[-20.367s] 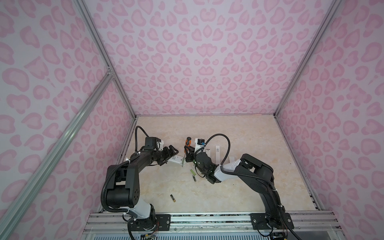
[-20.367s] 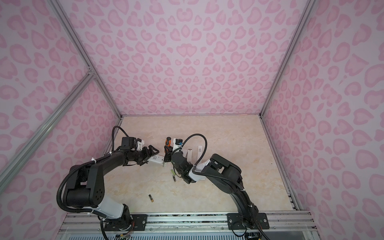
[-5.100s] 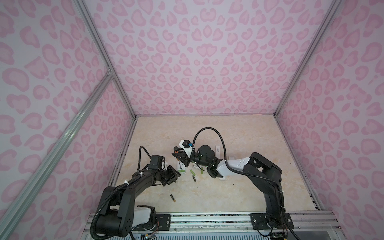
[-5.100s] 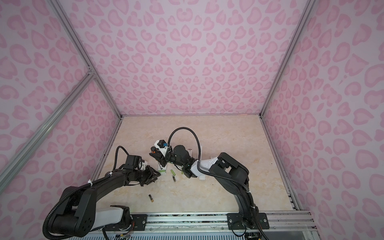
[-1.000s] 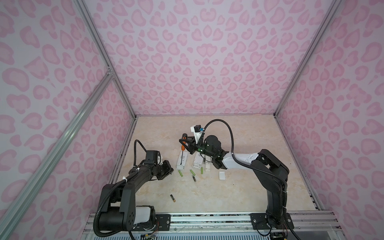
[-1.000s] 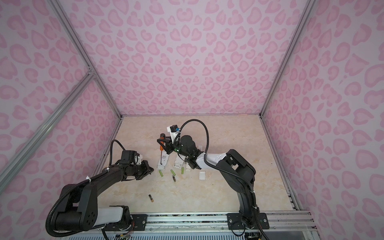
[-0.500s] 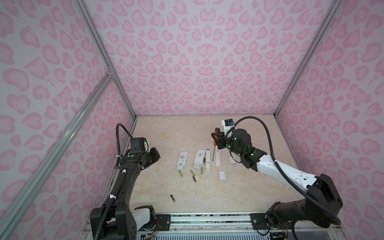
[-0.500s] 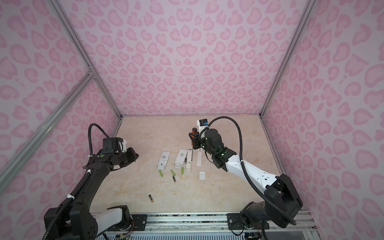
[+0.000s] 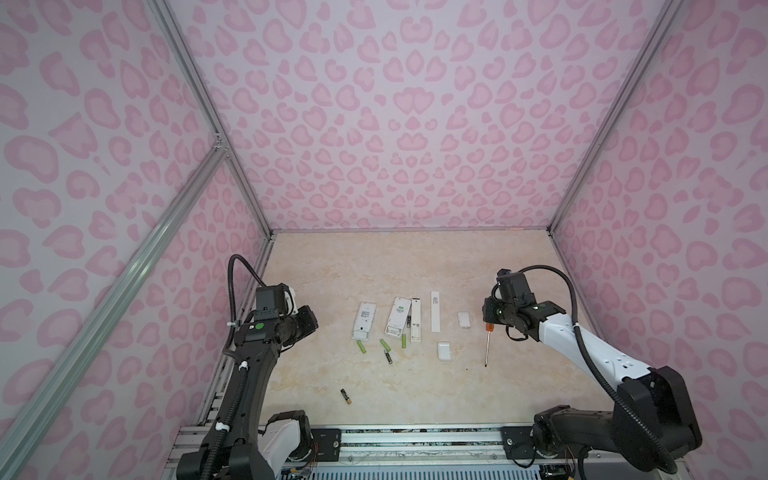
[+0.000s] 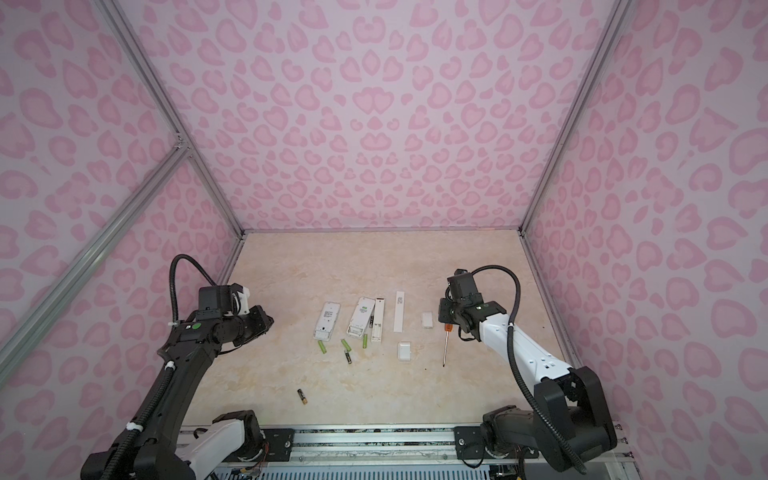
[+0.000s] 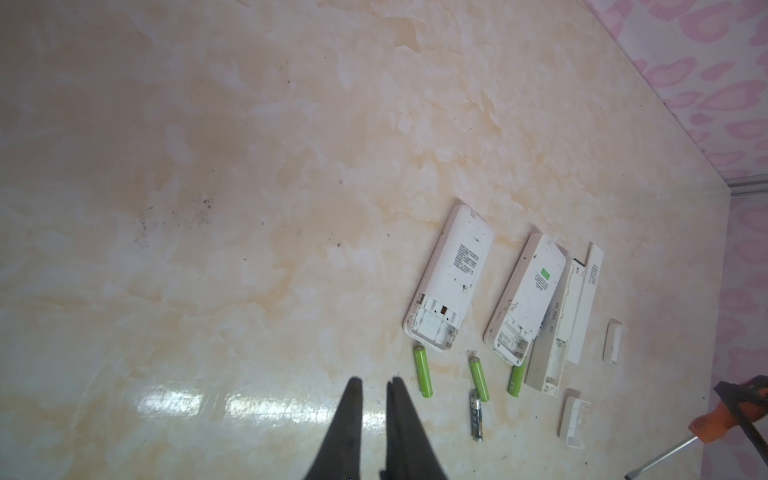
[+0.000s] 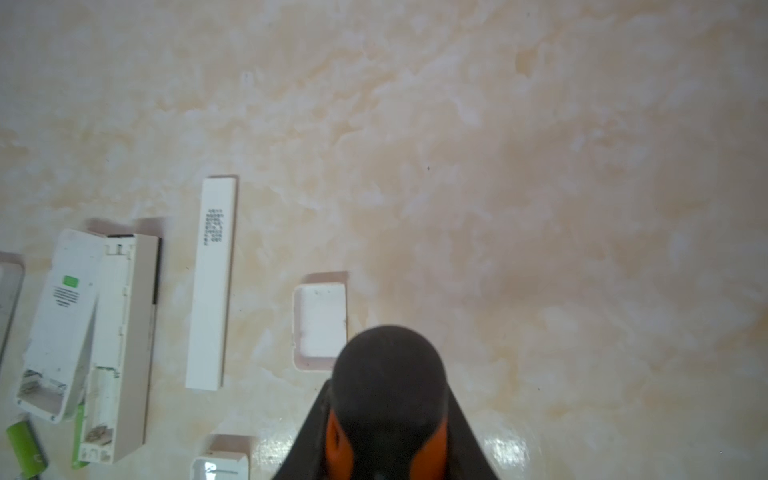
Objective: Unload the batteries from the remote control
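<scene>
The batteries (image 9: pixel 362 347) lie loose on the counter (image 9: pixel 374 270) beside the opened remotes (image 9: pixel 365 320); unloading looks done; left tool (image 11: pixel 375 386) slightly parted, empty; right tool (image 9: pixel 491 321) clenches the screwdriver (image 9: pixel 487 349), which wants setting down next.

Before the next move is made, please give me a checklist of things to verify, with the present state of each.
1. Bays of the two wide remotes empty: ok, both look bare.
2. Bay of the slim remote empty: cannot tell.
3. The lime green batteries out on the table: ok, three lie loose by the remotes.
4. The black batteries out: ok, one beside the green ones, one apart nearer the robot.
5. The left gripper free: ok, jaws slightly parted, nothing between.
6. The right gripper free: not ok, shut on the orange-handled screwdriver.
</scene>
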You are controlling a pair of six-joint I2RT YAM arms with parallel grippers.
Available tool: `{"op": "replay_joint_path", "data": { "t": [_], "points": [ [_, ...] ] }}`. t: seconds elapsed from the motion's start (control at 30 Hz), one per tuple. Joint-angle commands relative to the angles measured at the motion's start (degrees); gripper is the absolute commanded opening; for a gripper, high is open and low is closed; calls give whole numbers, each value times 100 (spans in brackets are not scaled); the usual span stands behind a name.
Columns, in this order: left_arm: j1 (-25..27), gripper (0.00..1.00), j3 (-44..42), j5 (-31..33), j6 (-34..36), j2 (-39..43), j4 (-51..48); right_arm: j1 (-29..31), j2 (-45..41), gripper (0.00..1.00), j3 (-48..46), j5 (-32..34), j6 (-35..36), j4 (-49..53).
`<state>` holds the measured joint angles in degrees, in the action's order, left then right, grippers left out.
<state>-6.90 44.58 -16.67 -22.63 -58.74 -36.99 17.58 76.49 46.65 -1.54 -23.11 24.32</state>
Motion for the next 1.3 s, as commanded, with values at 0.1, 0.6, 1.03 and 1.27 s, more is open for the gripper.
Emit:
{"op": "replay_joint_path", "data": {
  "t": [0.1,0.6,1.03,1.27],
  "points": [
    [-13,17,-107,-55,58,147,-118,-15,628,10,-4,88,44,642],
    [-14,29,33,336,149,335,-299,-13,558,44,228,435,149,841],
    [-66,35,1465,182,795,-243,-125,-70,-826,58,849,1604,538,934],
    [-66,45,2106,418,1286,-206,544,-244,-1534,89,815,2335,1000,434]
  ]
}}
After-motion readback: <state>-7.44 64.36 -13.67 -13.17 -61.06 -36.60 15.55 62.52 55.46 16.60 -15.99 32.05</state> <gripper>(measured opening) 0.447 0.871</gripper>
